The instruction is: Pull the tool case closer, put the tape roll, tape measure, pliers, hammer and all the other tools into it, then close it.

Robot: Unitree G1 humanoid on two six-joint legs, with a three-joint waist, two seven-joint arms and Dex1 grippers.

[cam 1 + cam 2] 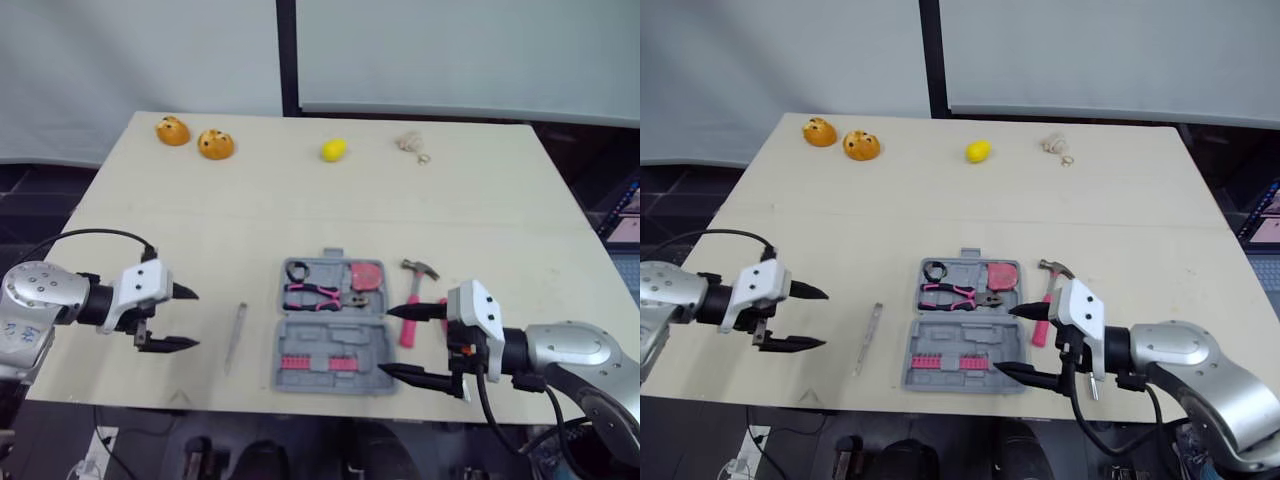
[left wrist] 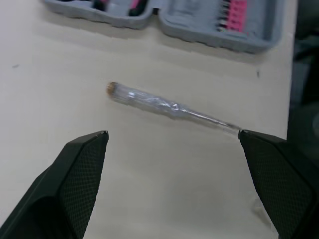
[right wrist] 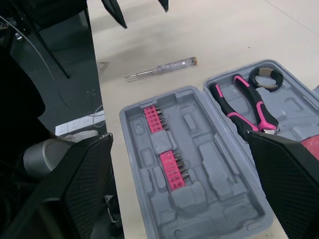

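The grey tool case (image 1: pixel 330 345) lies open near the table's front edge. Its far half holds the pink-and-black pliers (image 1: pixel 315 296), a black tape roll (image 1: pixel 297 271) and a pink tape measure (image 1: pixel 367 275). Its near half holds pink bits (image 3: pixel 167 164). A pink-handled hammer (image 1: pixel 413 295) lies on the table just right of the case. A clear screwdriver (image 2: pixel 164 105) lies left of the case. My left gripper (image 1: pixel 190 318) hovers open, left of the screwdriver. My right gripper (image 1: pixel 386 341) is open at the case's right edge, holding nothing.
Along the far side of the table (image 1: pixel 480 220) sit two orange objects (image 1: pixel 173 130) (image 1: pixel 215 145), a yellow one (image 1: pixel 334 150) and a small beige one (image 1: pixel 410 143). The case lies close to the front edge.
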